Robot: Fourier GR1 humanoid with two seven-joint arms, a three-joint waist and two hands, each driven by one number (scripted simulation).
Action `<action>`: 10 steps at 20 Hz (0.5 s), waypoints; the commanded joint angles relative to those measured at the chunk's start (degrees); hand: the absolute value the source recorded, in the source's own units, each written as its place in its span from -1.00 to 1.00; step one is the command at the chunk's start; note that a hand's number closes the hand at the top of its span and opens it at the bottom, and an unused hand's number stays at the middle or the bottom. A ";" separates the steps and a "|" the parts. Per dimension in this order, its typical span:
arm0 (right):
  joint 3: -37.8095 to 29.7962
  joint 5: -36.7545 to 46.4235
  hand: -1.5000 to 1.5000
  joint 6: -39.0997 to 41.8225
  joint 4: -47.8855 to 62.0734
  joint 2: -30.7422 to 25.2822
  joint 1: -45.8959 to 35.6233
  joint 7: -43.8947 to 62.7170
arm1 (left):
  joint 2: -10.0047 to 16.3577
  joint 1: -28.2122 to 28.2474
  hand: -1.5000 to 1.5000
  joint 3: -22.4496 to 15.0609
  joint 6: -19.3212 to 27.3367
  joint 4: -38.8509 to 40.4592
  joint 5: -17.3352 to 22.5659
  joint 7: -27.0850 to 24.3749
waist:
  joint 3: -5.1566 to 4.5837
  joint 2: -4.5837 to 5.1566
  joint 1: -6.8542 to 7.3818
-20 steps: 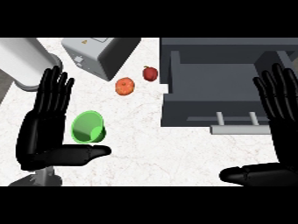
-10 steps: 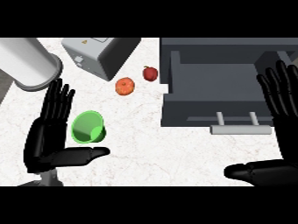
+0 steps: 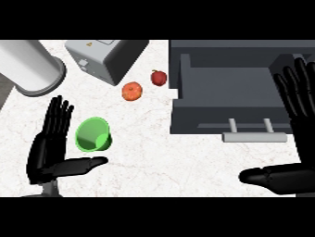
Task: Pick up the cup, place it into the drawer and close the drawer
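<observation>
Since the frame a second ago, my left hand (image 3: 51,152) has drawn back toward me and edged in toward the cup (image 3: 93,134). My right hand (image 3: 307,134) has crept a little forward. The cup has not shifted.

Left hand: fully released, fingers straight and pointing away from me, thumb stuck out sideways under the cup. It holds nothing. The green cup sits on the counter (image 3: 160,162) in the crook between fingers and thumb, just beside the fingers. I cannot tell whether they touch it.

Right hand: also slack and flat, fingers extended, thumb out toward my left, holding nothing. It hovers at the right side of the open drawer (image 3: 208,121), whose handle (image 3: 254,136) lies just inside the fingers.

Step in hand, as I judge it: grasp the cup. To do it well, I should slide the palm against the cup's wall before curling, bring the thumb up the opposite side, and close only once the cup is seated, since a round cup may roll off a glancing touch.

Beyond the left fingertips: an orange fruit (image 3: 131,90), then a red fruit (image 3: 159,77), both well apart from the cup. Farther off are a grey box (image 3: 105,58) and a white cylinder (image 3: 20,67).
</observation>
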 commanded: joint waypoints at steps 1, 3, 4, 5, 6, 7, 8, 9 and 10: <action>1.70 1.47 -1.00 -1.14 -1.50 1.24 0.89 0.58 | -1.25 2.63 -1.00 -0.81 -0.27 2.02 -0.79 -3.02 | 0.01 -0.03 0.04; 2.59 -0.31 -1.00 2.17 -2.67 1.69 7.20 -3.28 | 1.48 1.79 -1.00 2.39 -3.55 6.52 1.15 -6.52 | 0.01 -0.01 -0.08; 0.05 0.24 -1.00 1.86 1.88 0.10 2.53 -3.31 | -1.00 -2.63 -1.00 1.31 -1.24 11.86 -0.26 -7.05 | 0.00 0.04 -0.08; 0.63 -0.69 -1.00 0.00 -4.92 0.03 1.69 3.28 | 0.11 -3.20 -1.00 2.40 -2.54 13.76 0.49 -7.52 | -0.01 0.01 -0.15; -3.08 -2.16 -1.00 0.69 2.98 -1.29 -3.85 0.30 | 0.47 -0.17 -1.00 1.97 -2.77 11.07 -0.07 -8.35 | 0.00 0.03 0.12; 2.34 1.90 -1.00 -0.85 -0.62 1.83 0.70 -0.76 | -1.68 -1.87 -1.00 0.71 -0.86 14.02 -1.27 -8.72 | 0.00 0.01 -0.03; 0.72 -1.92 -1.00 1.57 -5.42 0.68 5.78 0.78 | -0.42 -1.52 -1.00 2.09 -1.35 13.86 -0.67 -9.02 | 0.01 -0.03 -0.14; 0.40 0.02 -1.00 -1.53 -0.48 -0.13 -4.75 5.14 | 0.88 -5.46 -1.00 3.69 -2.33 16.57 0.61 -7.72 | -0.01 0.03 0.02; 2.72 1.08 -1.00 -0.20 -4.68 1.59 3.61 1.35 | 1.86 -1.28 -1.00 3.36 -3.69 11.54 1.21 -6.49 | 0.01 -0.03 -0.01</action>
